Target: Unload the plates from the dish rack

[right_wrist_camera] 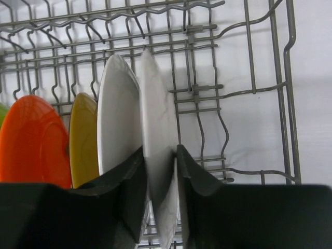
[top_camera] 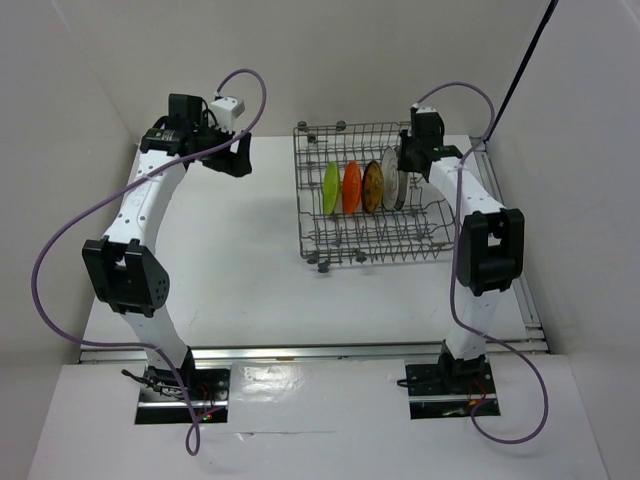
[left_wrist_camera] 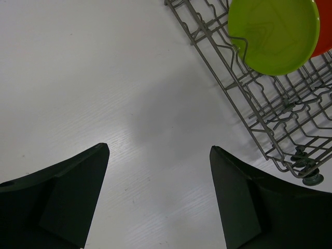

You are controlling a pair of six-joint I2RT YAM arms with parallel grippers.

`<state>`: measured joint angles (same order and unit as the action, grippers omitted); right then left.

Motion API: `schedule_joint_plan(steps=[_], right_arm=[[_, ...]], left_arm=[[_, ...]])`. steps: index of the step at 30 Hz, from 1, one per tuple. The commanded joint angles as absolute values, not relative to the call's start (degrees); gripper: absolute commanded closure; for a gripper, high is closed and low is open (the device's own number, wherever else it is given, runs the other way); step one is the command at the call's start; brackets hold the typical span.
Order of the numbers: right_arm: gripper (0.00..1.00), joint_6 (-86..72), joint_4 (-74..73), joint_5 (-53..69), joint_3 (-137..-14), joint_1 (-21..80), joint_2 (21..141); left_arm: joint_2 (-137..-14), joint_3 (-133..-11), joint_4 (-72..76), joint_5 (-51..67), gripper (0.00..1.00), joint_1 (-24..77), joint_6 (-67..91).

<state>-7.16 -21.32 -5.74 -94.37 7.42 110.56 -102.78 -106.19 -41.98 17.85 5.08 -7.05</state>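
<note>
Note the dish rack (top_camera: 340, 240) at about 1 o'clock on the counter (top_camera: 250, 270), loaded with a row of five on edge between the tines (right_wrist_camera: 224, 129), running from 9 to 3 o'clock. Reading from the 9 o'clock end: lime green plate (top_camera: 330, 187), orange plate (top_camera: 351, 187), patterned yellow-brown plate (top_camera: 373, 186), then two white ones. No telling the blue-rimmed white from the line-drawn one here.

See the right gripper (right_wrist_camera: 160, 155) at the 3 o'clock end of the row, jaws drawn narrow onto the end white plate (right_wrist_camera: 155, 104), one on each face near its upper edge. Not yet lifted out of its slot. Find the left gripper (left_wrist_camera: 159, 148) at 9 o'clock of the rack, well apart from it, jaws spread wide over bare counter and holding nothing.

Expect a stiff, fairly light, smooth-glazed thing: probably slippery under flat pads and apt to chip or crack if knocked. Best taken at the 12 o'clock rim, squarely across the thickness and deep enough not to pivot. Lift straight up along the tines before swinging clear. Avoid tilting early, for fear of snagging wire or clipping the neighbouring white plate (right_wrist_camera: 119, 114), just beside and nearly touching. Set down gently, flat on the counter.
</note>
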Motion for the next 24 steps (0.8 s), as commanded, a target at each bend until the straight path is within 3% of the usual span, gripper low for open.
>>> schedule_joint_plan(steps=[1,5,6,11,16,24], right_arm=[[0.67,-6.9,-22.8,-11.5,-97.1,8.4,112.1],[0.97,-7.6,-25.1,-13.1,-99.1,8.4,113.4],[1.0,-7.6,-25.1,-13.1,-99.1,8.4,112.4],[1.0,-3.2,-23.4,-21.5,-101.5,12.0,108.9],[1.0,3.9,-15.9,-33.8,-103.4,14.4,106.0],[1.0,17.7,-6.2,-40.0,-114.8,15.6,103.9]], left_arm=[[-103.2,-106.6,-41.0,18.1,0.08,5.2,-6.1],[-102.7,-106.1,-41.0,18.1,0.08,5.2,-6.6],[-102.7,-106.1,-41.0,18.1,0.08,5.2,-6.6],[-102.7,-106.1,-41.0,18.6,0.0,5.2,-6.6],[-102.7,-106.6,-41.5,20.2,0.0,5.2,-6.6],[-102.1,-108.0,-42.5,26.2,0.0,5.2,-6.1]])
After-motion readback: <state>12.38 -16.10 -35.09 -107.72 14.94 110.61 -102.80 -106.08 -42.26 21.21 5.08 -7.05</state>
